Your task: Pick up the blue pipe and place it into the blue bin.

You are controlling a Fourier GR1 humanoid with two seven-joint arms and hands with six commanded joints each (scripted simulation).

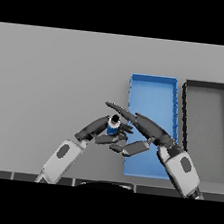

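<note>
The blue pipe [113, 124] is upright with its dark ring-shaped end facing up, just left of the blue bin [152, 97]. My left hand [96, 128] comes in from the lower left, and its fingers curl round the pipe's left and front sides. My right hand [152, 130] reaches in from the lower right over the blue bin. Its straight fingers [120, 110] point left past the back of the pipe, and its thumb [133, 148] is spread below. I cannot tell whether the pipe rests on the table or is lifted.
A dark grey bin [205, 136] stands right of the blue bin, close beside it. The grey table [54, 73] stretches out to the left and behind.
</note>
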